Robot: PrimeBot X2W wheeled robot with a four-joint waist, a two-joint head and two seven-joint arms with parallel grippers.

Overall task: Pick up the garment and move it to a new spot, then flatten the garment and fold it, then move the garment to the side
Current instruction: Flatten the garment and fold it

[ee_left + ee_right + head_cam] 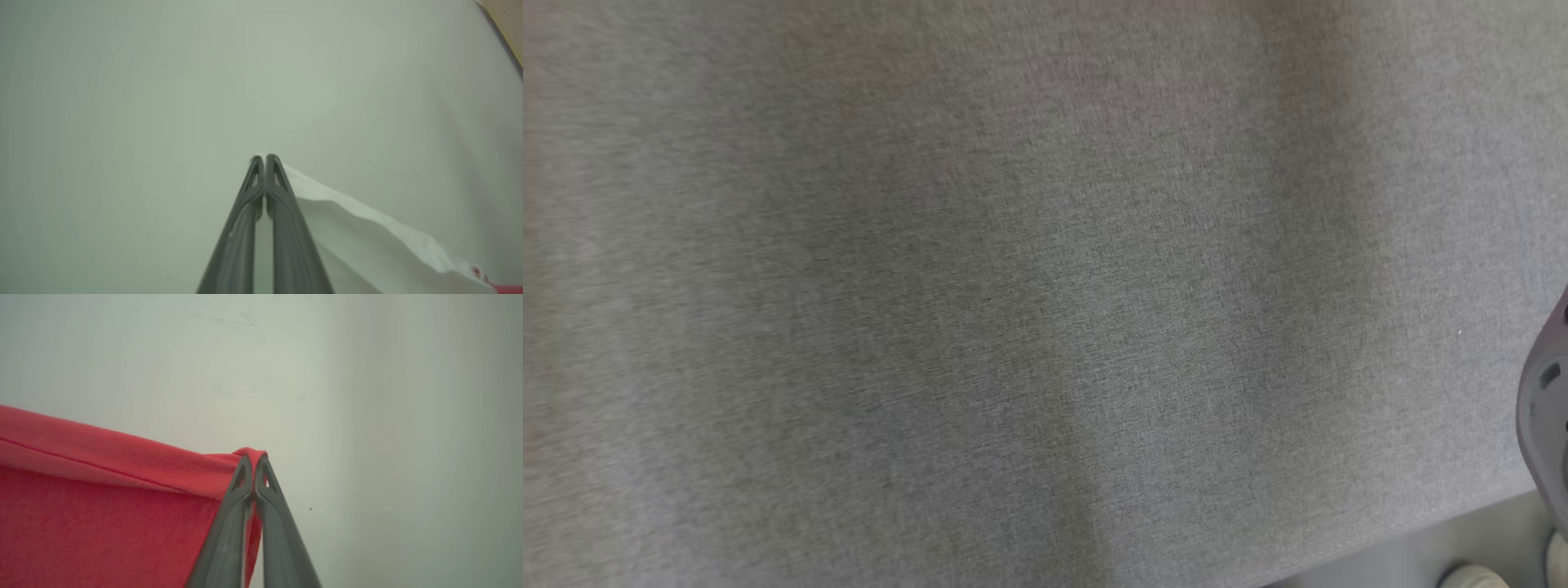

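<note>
A grey woven cloth surface (980, 269) took up nearly the whole head view, finely flecked and crossed by soft, broad bands of shadow. Its edge ran slantwise across the lower right corner, and beyond it lay a strip of smooth pale grey floor (1405, 555). Two whitish rounded shapes (1474, 578) sat at the bottom of that strip, too cropped to tell what they were. In the left wrist view a plain pale background (163, 102) spread out, blurred, with a tan strip (504, 20) in the top right corner. The right wrist view's pale background bore faint scuff marks (229, 320) near the top and a small dark speck (310, 509) lower down.
</note>
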